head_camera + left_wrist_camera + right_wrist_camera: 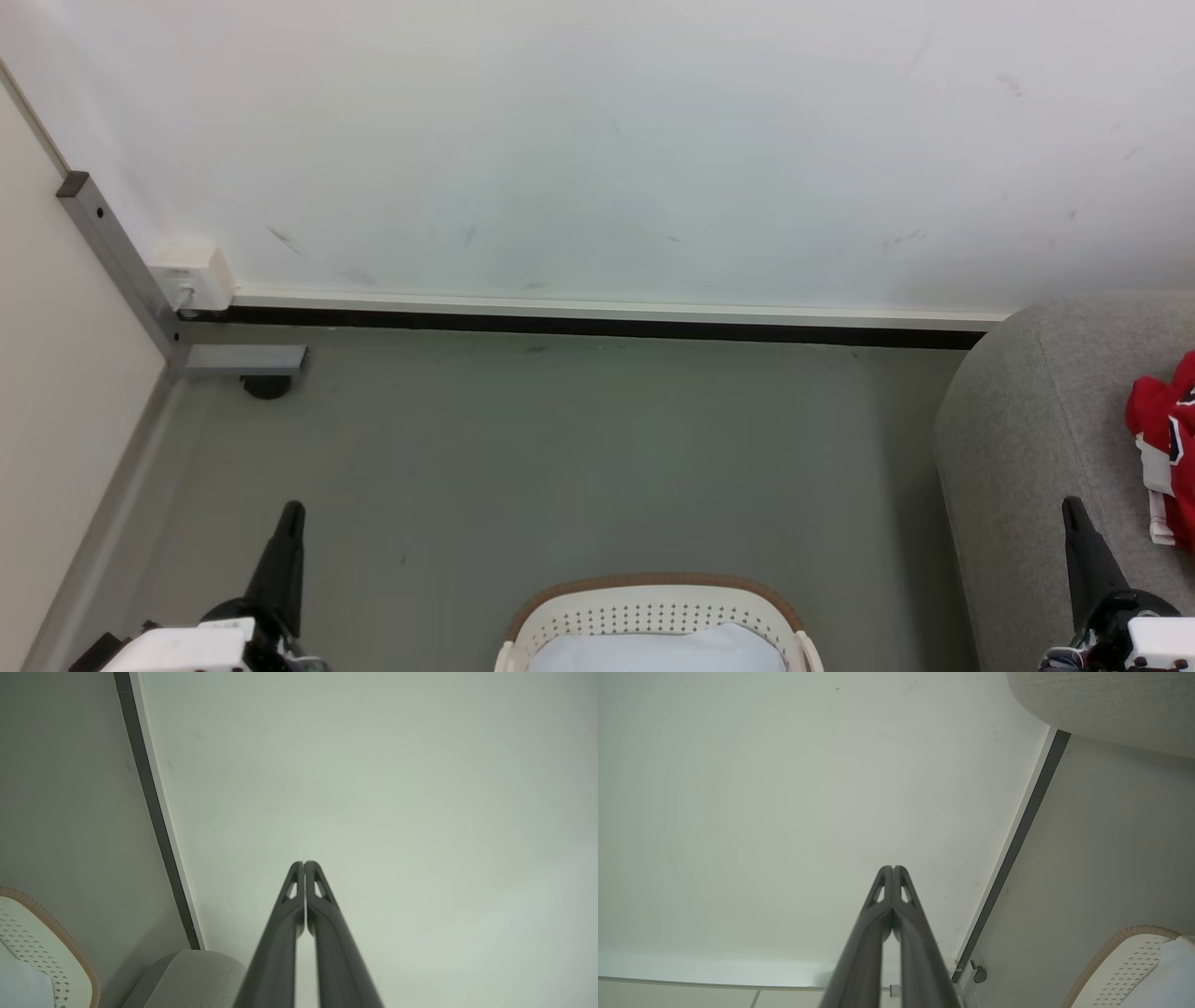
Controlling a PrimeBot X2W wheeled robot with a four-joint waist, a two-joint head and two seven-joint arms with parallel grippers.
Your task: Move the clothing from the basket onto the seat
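Observation:
The white basket [653, 611] with its tan-brown rim stands at the bottom centre of the head view; a pale bluish-white cloth [653, 653] lies inside it. Red clothing [1167, 420] with white panels rests on the light grey sofa [1027, 448] at the right edge. My left gripper [291, 511] points up at the lower left, shut and empty, left of the basket. My right gripper [1072, 509] is shut and empty in front of the sofa's rounded arm. In the wrist views both pairs of fingers [303, 864] [893, 869] press together against the white wall. The basket rim [56, 928] [1120, 942] shows in both.
A white wall [597, 140] with a dark baseboard [597, 327] runs across the back. A grey metal post [121, 261] with a foot and a white socket box [191, 275] stands in the left corner. Grey floor [560, 448] spreads between wall and basket.

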